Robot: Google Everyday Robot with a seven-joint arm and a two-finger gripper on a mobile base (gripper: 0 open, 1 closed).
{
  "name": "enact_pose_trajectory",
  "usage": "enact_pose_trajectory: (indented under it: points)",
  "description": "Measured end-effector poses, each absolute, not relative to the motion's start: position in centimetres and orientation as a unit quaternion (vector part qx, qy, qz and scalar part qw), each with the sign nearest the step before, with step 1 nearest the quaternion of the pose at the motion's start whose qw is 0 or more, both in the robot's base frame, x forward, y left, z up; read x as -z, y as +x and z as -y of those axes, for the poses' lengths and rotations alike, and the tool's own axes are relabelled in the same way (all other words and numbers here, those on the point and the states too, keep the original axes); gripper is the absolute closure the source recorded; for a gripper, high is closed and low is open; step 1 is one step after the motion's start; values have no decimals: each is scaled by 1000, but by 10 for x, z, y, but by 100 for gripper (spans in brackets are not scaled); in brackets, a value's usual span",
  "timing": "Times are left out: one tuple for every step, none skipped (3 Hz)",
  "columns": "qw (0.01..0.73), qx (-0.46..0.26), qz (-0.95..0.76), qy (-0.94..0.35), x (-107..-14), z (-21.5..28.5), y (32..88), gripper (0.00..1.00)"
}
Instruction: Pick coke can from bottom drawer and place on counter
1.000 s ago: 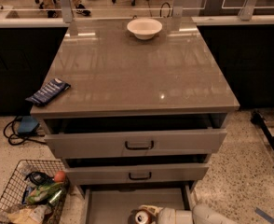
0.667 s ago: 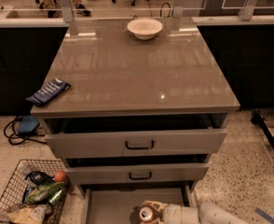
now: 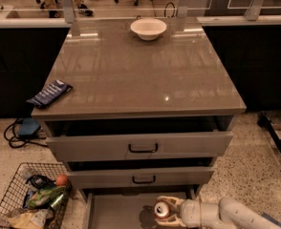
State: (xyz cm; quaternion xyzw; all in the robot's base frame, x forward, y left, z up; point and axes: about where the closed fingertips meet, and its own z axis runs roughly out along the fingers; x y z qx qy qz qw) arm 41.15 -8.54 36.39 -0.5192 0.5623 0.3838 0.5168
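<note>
The claw grips the coke can over the bottom drawer; carrying it up to the tabletop is not yet done.

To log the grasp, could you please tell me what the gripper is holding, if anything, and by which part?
The gripper, low over the open bottom drawer, holds the red can by its sides, a finger on each side, its silver top facing the camera.

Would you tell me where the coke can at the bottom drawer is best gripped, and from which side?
Across its round side wall, mid-height, coming from the right. The coke can shows its silver top to the camera, so the curved sides are free, and the pincer, over the bottom drawer, clasps it that way.
</note>
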Motion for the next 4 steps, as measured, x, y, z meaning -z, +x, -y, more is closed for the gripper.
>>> enact_pose_trajectory:
  points:
    - [515,-392,-574,-502,-402,100,410,100]
    - [522,-365,-595,-491,-480,113,398,100]
    - [522,-366,-596,-488,-480,112,398,100]
    - [523,-374,-615,-456,-487,107,400,100]
